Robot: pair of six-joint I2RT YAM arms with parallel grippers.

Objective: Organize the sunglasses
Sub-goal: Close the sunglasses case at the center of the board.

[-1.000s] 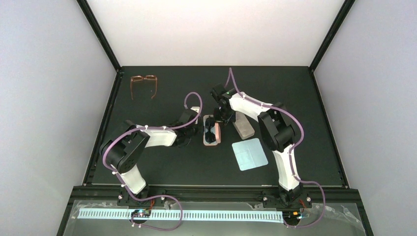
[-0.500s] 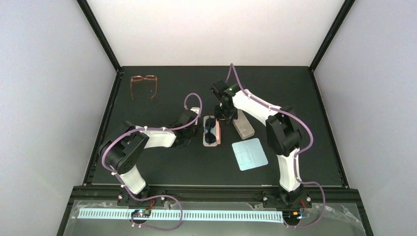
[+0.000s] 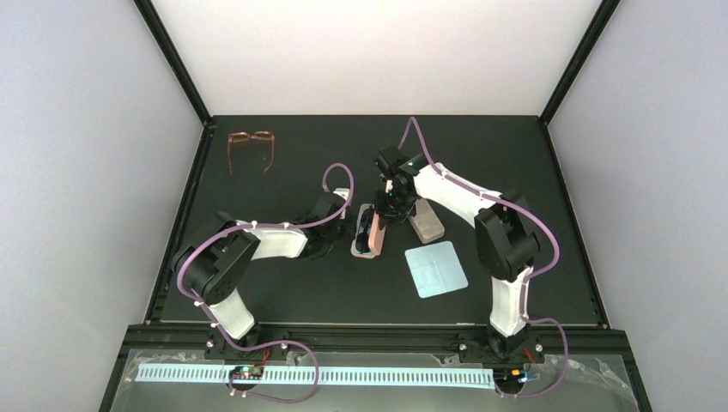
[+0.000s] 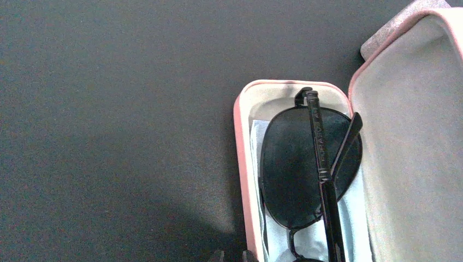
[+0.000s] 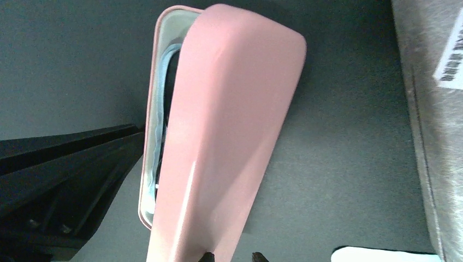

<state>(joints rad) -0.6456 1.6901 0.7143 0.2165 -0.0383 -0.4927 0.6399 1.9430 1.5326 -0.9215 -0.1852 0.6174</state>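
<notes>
1. Left gripper [image 4: 233, 254] sits just left of the pink case [image 4: 239, 180]; only its tips show, so its opening cannot be told.
2. Sunglasses [image 4: 311, 174] lie folded inside the case, clear in the left wrist view only.
3. Lid [image 5: 229, 109], upright a second ago, now tilts over them; right gripper [image 5: 232, 255] is at its edge, grip indeterminable.

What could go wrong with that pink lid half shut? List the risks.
1. One slim arm of the sunglasses lies crossed over the lens; the lid may pinch it.
2. The right claw works close to the grey case and could knock it.
</notes>
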